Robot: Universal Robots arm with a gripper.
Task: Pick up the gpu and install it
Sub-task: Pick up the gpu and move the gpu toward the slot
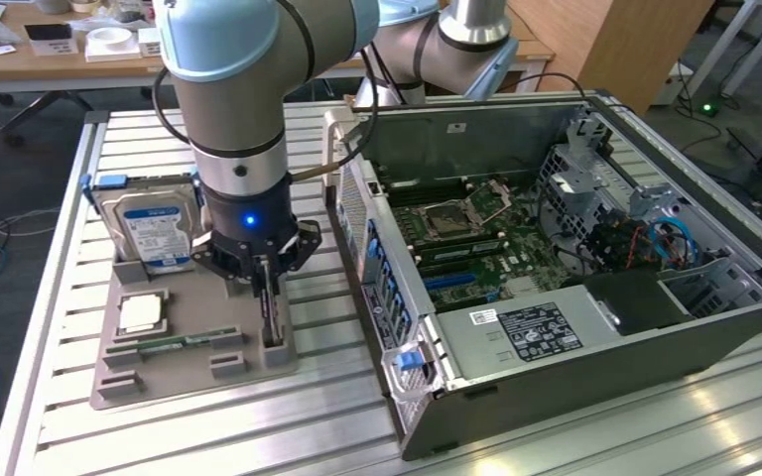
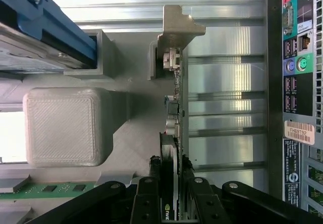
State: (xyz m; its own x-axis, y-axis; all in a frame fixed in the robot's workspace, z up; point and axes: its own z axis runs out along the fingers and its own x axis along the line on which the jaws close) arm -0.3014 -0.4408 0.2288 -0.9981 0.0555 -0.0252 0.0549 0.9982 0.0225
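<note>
I get bright, even overhead light. The metal table (image 1: pixel 698 426) glares pale near the exterior view's right, shadows pool inside the computer case (image 1: pixel 639 297), and my wrist view burns white at one edge.

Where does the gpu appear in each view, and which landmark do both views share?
Exterior view: the gpu stands on edge in the grey holder, directly under the gripper.
Wrist view: the gpu is seen edge-on, one end clamped between the jaws.
Shared landmark: the computer case, beside the holder.
</note>
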